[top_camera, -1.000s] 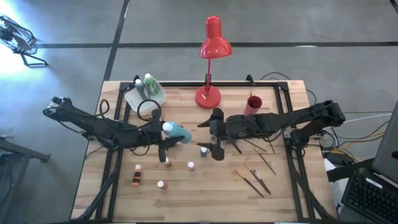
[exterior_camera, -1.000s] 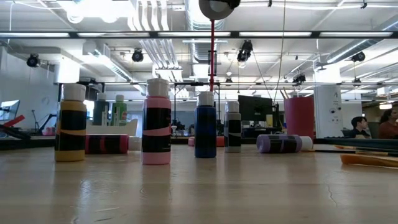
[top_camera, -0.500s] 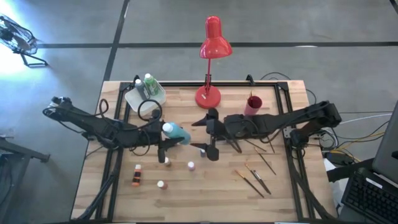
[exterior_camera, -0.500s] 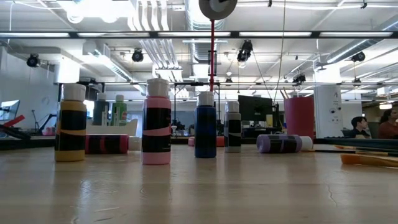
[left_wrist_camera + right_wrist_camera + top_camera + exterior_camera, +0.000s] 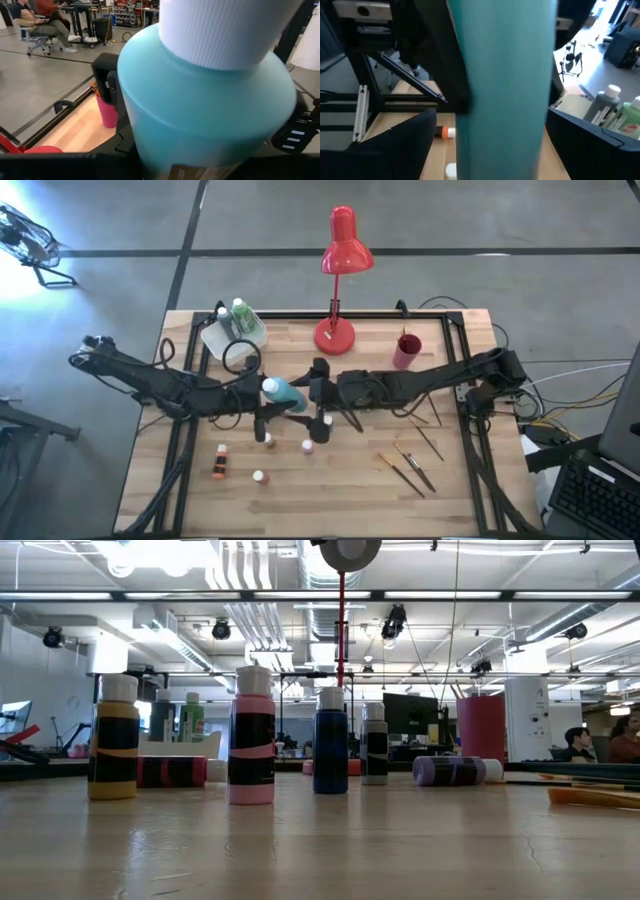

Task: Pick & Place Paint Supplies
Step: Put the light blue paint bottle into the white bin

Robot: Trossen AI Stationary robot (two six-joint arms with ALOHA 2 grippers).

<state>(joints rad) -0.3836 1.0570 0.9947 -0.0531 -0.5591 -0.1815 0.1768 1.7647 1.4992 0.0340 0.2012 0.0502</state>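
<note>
Teal plastic white-capped paint bottle (image 5: 285,392) is sitting gripped in the left end effector (image 5: 272,393); the right end effector (image 5: 318,394) is closing from wide open, touching nothing, just beside it.

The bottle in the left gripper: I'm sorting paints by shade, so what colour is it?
The bottle is teal with a white ribbed cap, shown best in the left wrist view.

Smooth teal plastic bottle (image 5: 200,120), ribbed cap (image 5: 225,27)
</note>
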